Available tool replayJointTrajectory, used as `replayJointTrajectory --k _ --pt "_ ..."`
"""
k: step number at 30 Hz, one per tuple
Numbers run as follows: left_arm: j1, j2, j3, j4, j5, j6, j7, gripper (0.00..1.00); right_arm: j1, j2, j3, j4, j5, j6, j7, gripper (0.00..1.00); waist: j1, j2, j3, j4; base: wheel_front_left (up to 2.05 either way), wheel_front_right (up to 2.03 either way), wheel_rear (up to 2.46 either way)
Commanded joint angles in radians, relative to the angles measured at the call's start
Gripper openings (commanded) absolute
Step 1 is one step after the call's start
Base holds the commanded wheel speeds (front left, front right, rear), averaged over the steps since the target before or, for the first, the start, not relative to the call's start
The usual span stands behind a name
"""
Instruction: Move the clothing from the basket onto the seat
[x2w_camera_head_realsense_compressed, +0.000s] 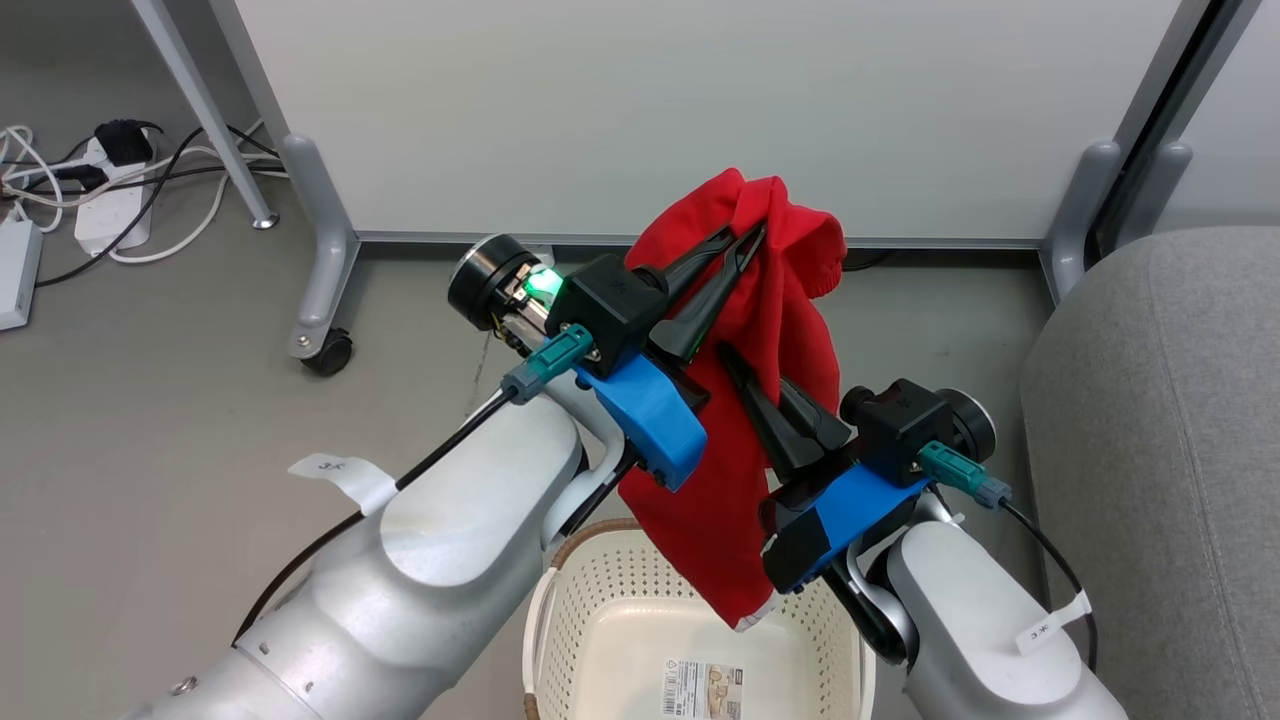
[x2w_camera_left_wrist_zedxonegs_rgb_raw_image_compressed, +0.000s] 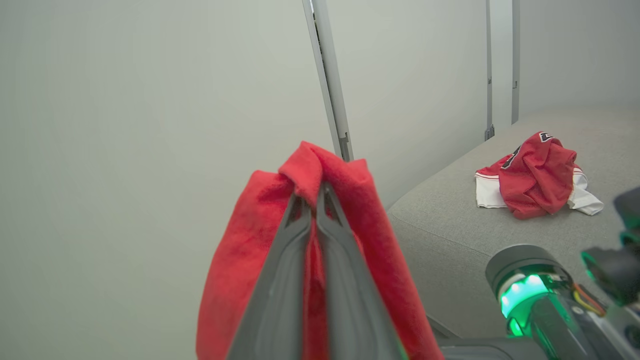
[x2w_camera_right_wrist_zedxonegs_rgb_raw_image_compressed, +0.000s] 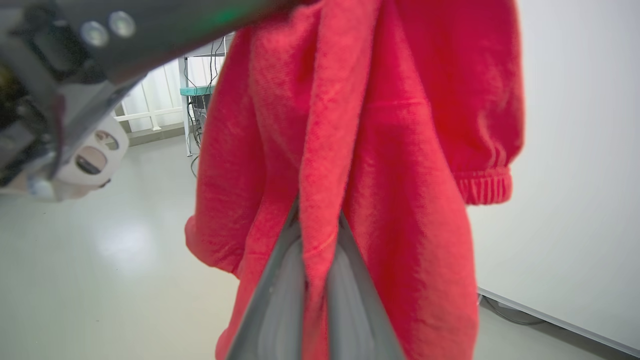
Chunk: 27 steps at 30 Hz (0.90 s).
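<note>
A white partition panel (x2w_camera_head_realsense_compressed: 700, 110) on grey feet, one caster (x2w_camera_head_realsense_compressed: 330, 352) showing, closes the far side of the grey floor (x2w_camera_head_realsense_compressed: 150, 430). A power strip (x2w_camera_head_realsense_compressed: 112, 215) with tangled cables (x2w_camera_head_realsense_compressed: 190, 190) lies at the far left. The grey sofa (x2w_camera_head_realsense_compressed: 1160, 450) stands at the right, near the basket (x2w_camera_head_realsense_compressed: 575, 548). The basket sits low between the two forearms, with a printed label (x2w_camera_head_realsense_compressed: 703, 690) on its bottom. Above the basket hangs the plain red garment (x2w_camera_head_realsense_compressed: 790, 320), fleecy, with a ribbed elastic cuff and a sliver of white trim at its lowest edge. The left gripper (x2w_camera_left_wrist_zedxonegs_rgb_raw_image_compressed: 316, 192) has its jaws pressed together on a bunched fold at the garment's top. The right gripper (x2w_camera_right_wrist_zedxonegs_rgb_raw_image_compressed: 320, 220), lower down, pinches a vertical fold in the garment's middle, its jaws closed on the cloth. The left wrist view adds the jersey (x2w_camera_left_wrist_zedxonegs_rgb_raw_image_compressed: 537, 175), red with white sleeves and dark lettering, crumpled on the sofa's cushion well apart from both grippers. The right wrist view brings the cuff up close and shows a teal-topped stand (x2w_camera_right_wrist_zedxonegs_rgb_raw_image_compressed: 202, 91) far behind.
</note>
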Motion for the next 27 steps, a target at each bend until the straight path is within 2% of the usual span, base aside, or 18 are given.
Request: replayJointTrajectory --k 1,20,21,22,23,27 --pt "-0.008 0.001 0.004 0.004 0.004 -0.002 -0.006 0.0 -0.006 -0.001 -0.002 0.0 0.009 0.001 0.0 0.0 -0.0001 0.0 -0.001 0.0 0.0 0.0 0.0" --pt "0.006 -0.005 0.01 0.015 0.011 -0.006 -0.008 0.0 0.009 -0.001 0.003 -0.013 0.006 0.001 0.0 0.0 -0.0001 0.0 -0.009 0.0 0.0 0.0 0.0" --pt "0.007 -0.006 0.017 0.01 0.01 0.0 -0.008 0.09 0.011 -0.001 0.003 -0.014 0.007 0.001 0.0 0.0 -0.0001 0.0 -0.009 -0.001 0.0 0.0 0.0" --pt "0.01 -0.006 0.02 0.009 0.011 -0.001 -0.008 0.92 0.012 -0.001 0.004 -0.015 0.007 0.001 0.0 0.0 -0.0001 0.0 -0.009 -0.001 0.0 0.0 0.0" --pt "0.012 -0.006 0.022 0.008 0.013 0.0 -0.008 1.0 0.013 -0.001 0.004 -0.016 0.007 0.001 0.0 0.0 -0.0001 0.0 -0.009 -0.001 0.0 0.0 0.0" --pt "0.016 -0.007 0.027 0.008 0.017 0.0 -0.008 1.0 0.013 -0.001 0.005 -0.018 0.006 0.001 0.0 0.0 -0.0001 0.0 -0.008 -0.001 0.0 0.0 0.0"
